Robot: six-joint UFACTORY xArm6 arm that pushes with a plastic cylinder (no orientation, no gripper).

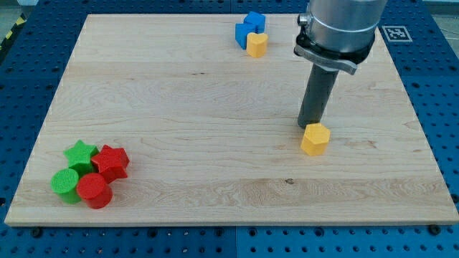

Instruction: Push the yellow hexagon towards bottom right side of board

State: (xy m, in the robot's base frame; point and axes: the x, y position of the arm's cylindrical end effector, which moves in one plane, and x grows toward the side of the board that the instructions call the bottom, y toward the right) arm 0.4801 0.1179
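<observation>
The yellow hexagon [315, 139] lies on the wooden board [215, 107], right of the middle and a little below it. My tip [309, 126] stands at the hexagon's upper left edge, touching it or very nearly so. The dark rod rises from there to the grey arm body at the view's top right.
A blue block [249, 29] with a yellow heart-like block [257, 44] against it sits near the top edge. At the bottom left a green star [81, 153], a red star [111, 161], a green cylinder [66, 184] and a red cylinder [94, 190] are bunched together.
</observation>
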